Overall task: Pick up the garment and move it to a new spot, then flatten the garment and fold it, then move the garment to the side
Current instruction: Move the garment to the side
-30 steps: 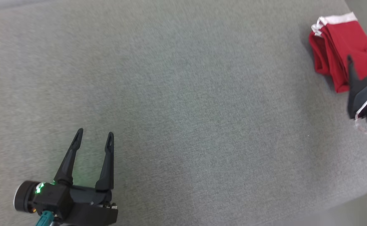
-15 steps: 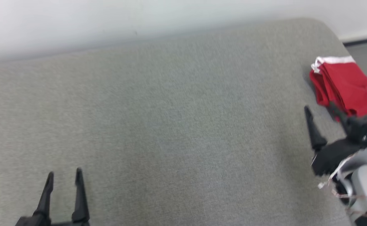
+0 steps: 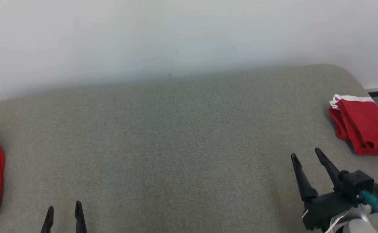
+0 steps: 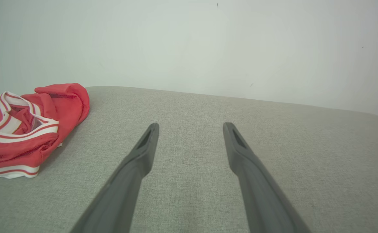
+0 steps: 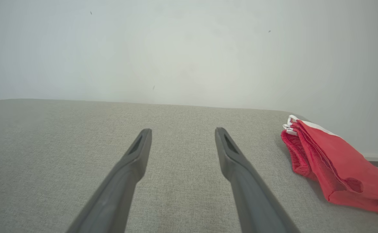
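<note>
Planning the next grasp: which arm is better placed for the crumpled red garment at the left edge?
Left. The left gripper is open, with the crumpled garment lying off to its left. The right gripper sits across the grey surface, next to the folded red garment.

1. Red garments: two. One folded garment (image 3: 365, 129) with a white edge lies at the right end of the counter (image 3: 176, 145). One crumpled garment (image 4: 24, 129) with white stripes lies at the left end.
2. End effectors: two, the left end effector (image 3: 64, 205) and the right end effector (image 3: 305, 152).
3. Long dark fingers (image 5: 137, 152): four in all, two on each end effector.
4. Counters: one, covered in grey fabric.
5. Teal plugs: one teal plug (image 3: 368, 197), at the base of the right end effector.
6. Walls: one pale wall (image 3: 176, 32), behind the counter.
</note>
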{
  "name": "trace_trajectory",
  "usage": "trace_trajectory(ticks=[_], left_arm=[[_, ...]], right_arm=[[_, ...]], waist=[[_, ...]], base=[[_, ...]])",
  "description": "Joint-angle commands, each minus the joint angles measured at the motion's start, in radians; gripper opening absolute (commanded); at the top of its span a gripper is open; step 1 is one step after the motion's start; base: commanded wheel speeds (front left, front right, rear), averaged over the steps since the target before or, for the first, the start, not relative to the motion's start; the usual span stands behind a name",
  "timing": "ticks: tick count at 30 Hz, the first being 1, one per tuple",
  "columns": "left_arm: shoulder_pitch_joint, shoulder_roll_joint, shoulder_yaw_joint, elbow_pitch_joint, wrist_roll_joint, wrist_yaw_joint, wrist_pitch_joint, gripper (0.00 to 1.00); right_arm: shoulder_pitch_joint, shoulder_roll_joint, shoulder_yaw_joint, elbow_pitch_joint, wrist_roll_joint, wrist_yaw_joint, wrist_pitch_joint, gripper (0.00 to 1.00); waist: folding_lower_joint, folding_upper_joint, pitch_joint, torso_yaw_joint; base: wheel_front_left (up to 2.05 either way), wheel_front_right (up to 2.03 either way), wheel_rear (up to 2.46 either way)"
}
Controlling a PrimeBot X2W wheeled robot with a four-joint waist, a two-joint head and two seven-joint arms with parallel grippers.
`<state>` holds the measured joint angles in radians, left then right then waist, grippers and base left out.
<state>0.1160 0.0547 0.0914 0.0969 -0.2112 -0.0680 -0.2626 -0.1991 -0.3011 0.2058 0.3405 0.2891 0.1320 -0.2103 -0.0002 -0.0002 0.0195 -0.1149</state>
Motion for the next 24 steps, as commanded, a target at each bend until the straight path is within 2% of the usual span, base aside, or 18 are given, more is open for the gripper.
trace_trajectory(ticks=[1,13,24], left_arm=[[0.018,-0.003,0.002,0.003,0.016,0.0,-0.003,1.0],[0.054,-0.005,-0.01,0.023,0.038,-0.004,-0.003,1.0],[0.045,-0.005,-0.002,0.035,0.028,0.0,-0.003,1.0]], right_arm=[[0.028,0.015,-0.008,-0.008,0.004,-0.003,-0.009,1.0],[0.093,0.087,-0.022,0.014,-0.02,-0.003,-0.029,1.0],[0.106,0.1,-0.02,0.029,-0.015,-0.003,-0.036,1.0]], waist=[[0.0002,0.0002,-0.027,0.026],[0.0002,0.0002,-0.057,0.044],[0.0002,0.0002,-0.054,0.056]], base=[[0.0,0.0,0.0],[0.0,0.0,0.0],[0.0,0.0,0.0]])
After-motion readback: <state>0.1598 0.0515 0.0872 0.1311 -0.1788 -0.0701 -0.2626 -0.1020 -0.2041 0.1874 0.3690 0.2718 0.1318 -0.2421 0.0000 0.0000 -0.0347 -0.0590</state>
